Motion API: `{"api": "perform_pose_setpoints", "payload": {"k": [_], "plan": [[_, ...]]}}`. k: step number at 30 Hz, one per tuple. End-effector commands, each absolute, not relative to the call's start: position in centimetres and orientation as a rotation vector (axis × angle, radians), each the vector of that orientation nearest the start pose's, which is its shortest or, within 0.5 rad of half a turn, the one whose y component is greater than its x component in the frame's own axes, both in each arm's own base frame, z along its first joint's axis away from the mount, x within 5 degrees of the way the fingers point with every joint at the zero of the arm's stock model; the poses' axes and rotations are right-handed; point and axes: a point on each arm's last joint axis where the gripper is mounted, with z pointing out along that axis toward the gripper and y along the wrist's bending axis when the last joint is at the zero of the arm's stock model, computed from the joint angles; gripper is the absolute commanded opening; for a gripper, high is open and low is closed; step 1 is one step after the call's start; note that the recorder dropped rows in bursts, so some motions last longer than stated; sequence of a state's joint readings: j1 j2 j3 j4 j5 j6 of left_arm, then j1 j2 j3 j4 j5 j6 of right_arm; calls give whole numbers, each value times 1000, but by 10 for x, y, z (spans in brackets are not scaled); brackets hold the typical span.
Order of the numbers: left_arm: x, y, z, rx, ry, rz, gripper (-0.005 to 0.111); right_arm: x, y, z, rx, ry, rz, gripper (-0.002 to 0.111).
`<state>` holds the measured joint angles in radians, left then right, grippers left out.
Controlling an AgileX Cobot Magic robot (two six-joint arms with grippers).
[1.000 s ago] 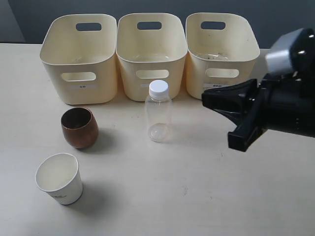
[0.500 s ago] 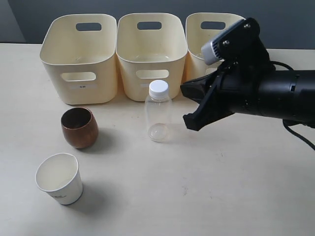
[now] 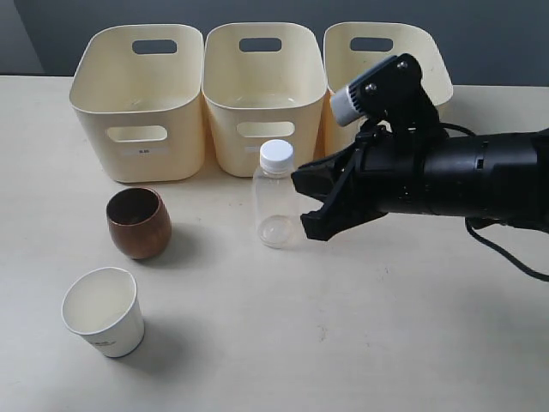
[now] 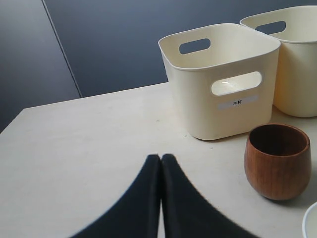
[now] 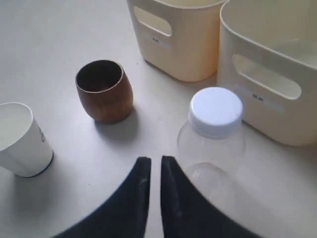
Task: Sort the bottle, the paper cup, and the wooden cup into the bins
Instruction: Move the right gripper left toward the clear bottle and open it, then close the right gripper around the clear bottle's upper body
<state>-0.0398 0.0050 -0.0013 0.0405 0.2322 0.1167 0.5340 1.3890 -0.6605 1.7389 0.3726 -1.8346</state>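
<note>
Right arm has swung in from the right side toward centre. Its gripper [image 3: 302, 208] now sits just right of the bottle [image 3: 276, 202], level with the upper part; contact can't be told. The wrist view shows the jaws cracked open to a narrow slit with nothing between them, and that looks too narrow for the bottle, so they likely need to spread first.

The bottle stands upright just in front of the middle of the three bins [image 3: 171, 112], and it is the item closest to this arm, so probably the first pick. The wooden cup [image 3: 138, 223] is upright, left of the bottle and near the left bin. The paper cup [image 3: 103, 312] is upright, nearer and further left. Both cups suit the left arm. The left gripper [image 4: 160, 163] is pressed closed, empty, parked off to the left.

The bins line the far edge, tops open for drops.

The table [image 3: 386, 326] is pale beige, matte and flat. A dark grey-blue wall [image 3: 497, 43] runs behind it.
</note>
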Motion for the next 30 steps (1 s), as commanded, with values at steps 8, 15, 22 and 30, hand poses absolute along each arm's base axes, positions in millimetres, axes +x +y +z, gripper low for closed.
{"api": "perform_pose_setpoints", "payload": {"k": [8, 15, 22, 30], "plan": [[56, -2, 192, 162, 1708, 91, 0, 220, 170, 223, -864, 2021, 676, 73], [56, -2, 192, 162, 1708, 91, 0, 222, 170, 225, -856, 2016, 662, 81], [56, -2, 192, 162, 1708, 91, 0, 233, 172, 234, -806, 2012, 625, 81], [56, -2, 192, 162, 1708, 91, 0, 250, 180, 233, -770, 2034, 611, 81]]}}
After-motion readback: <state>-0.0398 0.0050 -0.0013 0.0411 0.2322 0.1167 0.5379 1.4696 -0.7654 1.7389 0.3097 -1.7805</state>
